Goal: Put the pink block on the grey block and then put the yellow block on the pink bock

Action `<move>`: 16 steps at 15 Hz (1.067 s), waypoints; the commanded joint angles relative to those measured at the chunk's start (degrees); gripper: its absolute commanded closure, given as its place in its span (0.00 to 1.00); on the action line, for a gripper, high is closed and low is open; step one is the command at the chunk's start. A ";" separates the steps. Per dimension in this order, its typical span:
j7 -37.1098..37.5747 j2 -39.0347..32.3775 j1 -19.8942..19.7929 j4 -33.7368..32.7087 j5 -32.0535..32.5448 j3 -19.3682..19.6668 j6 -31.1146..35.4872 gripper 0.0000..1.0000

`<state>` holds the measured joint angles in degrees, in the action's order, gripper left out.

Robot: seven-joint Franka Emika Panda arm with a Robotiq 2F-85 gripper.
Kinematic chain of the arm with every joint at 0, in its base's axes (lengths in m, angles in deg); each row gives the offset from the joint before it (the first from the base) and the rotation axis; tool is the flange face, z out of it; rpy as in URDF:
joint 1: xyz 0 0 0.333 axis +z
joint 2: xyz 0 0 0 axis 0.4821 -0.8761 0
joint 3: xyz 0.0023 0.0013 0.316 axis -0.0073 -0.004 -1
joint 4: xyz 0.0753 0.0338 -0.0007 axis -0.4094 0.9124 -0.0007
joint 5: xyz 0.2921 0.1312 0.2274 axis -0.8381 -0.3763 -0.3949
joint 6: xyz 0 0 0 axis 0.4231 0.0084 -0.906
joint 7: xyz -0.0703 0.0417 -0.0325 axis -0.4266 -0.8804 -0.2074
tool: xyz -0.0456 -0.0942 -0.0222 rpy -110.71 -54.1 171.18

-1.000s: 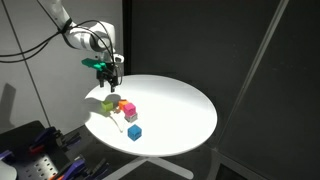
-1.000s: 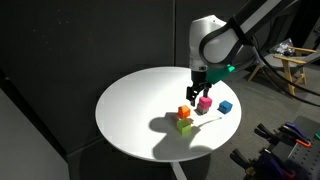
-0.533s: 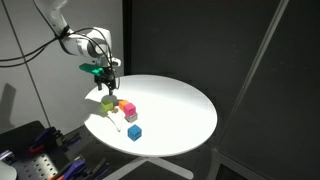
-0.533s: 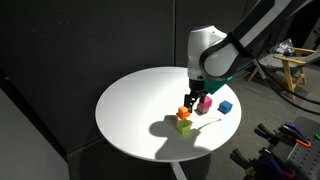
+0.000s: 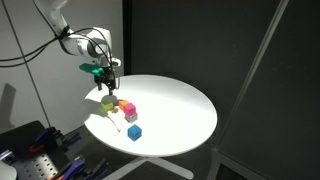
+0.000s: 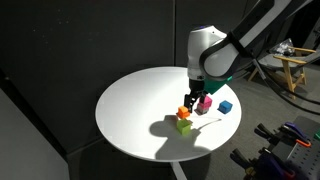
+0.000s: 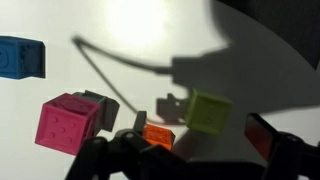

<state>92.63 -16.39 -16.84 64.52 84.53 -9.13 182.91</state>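
Wrist view reveals gripper spread wide near pink block resting on grey block.

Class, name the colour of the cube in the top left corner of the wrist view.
The cube is blue; the wrist view shows it best.

The desk is plain white, crossed by dark shadows. The pink block is vivid magenta with a faintly dotted face. The grey block touching it is pale grey. Near the pink block lie the lime-tinged yellow block, an orange cube and a blue cube. The claw is black with green parts, on a white arm.
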 commanded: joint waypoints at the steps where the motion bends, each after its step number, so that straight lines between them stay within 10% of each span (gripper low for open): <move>1: 0.95 -0.71 0.35 -0.01 1.18 0.15 1.19 0.00; 16: 3.16 -7.16 3.81 -0.81 2.81 2.13 8.48 0.00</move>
<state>93.60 -22.37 -14.21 64.39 85.74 -8.17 190.04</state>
